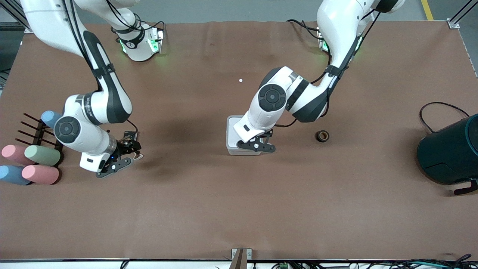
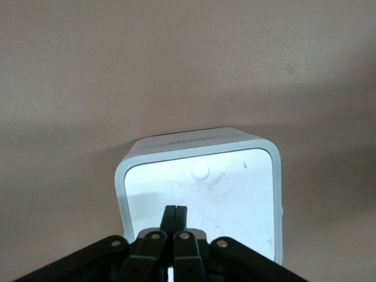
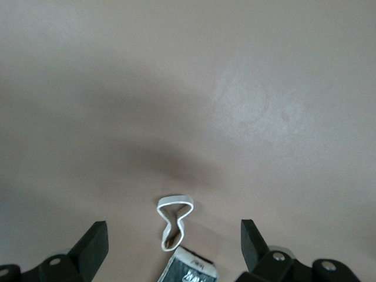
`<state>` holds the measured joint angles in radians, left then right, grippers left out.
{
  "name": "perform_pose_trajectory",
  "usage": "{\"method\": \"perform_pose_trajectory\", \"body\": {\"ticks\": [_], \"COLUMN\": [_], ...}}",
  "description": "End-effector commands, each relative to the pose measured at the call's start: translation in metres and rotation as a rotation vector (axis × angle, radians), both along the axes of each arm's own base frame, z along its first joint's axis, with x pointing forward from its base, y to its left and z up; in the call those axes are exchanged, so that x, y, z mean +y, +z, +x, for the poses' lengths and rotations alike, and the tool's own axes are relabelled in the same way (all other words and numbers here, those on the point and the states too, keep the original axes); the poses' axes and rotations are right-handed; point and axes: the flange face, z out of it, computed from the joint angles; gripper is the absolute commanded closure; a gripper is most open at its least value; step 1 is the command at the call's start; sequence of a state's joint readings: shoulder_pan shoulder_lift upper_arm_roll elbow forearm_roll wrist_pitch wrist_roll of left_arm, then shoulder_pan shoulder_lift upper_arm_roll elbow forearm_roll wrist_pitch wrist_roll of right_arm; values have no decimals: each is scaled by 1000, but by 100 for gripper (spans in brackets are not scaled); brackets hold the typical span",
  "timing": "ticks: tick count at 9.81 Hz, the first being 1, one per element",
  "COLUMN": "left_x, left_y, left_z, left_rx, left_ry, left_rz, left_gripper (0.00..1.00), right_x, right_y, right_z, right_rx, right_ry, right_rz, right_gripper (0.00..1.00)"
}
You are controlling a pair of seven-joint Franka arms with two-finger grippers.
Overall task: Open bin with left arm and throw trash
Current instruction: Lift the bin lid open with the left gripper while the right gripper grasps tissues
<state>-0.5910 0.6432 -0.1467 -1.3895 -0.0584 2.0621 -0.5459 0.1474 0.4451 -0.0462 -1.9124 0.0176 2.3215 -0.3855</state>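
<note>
Left arm bends down, its closed pincer [image 2: 174,214] over the bin [image 2: 200,188] lid. Right pincer [image 3: 173,241], open, straddles the packet [image 3: 188,271] on the counter [image 1: 239,205].

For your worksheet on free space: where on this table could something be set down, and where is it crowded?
Bare cloth lies between the bin under the shut left gripper and the packet beneath the open right gripper; also all along the camera-side edge. Crowded: the coloured cylinders on their rack, and the teal cylinder.
</note>
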Motion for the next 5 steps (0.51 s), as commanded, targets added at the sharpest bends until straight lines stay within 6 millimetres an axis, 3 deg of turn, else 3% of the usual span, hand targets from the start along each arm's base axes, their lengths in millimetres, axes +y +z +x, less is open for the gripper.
{"method": "perform_pose_trajectory", "body": {"ticks": [1, 5], "left_x": [-11, -17], "left_y": [-6, -41], "left_z": [2, -1], "left_rx": [-32, -19], "left_ry": [3, -20], "left_rz": [1, 16], "left_gripper": [100, 100], "right_x": [-2, -3], "right_y": [-29, -64], "right_z": [-18, -33], "right_rx": [-21, -30], "right_ry": [16, 20], "right_rz": [13, 11], "right_gripper": [3, 15]}}
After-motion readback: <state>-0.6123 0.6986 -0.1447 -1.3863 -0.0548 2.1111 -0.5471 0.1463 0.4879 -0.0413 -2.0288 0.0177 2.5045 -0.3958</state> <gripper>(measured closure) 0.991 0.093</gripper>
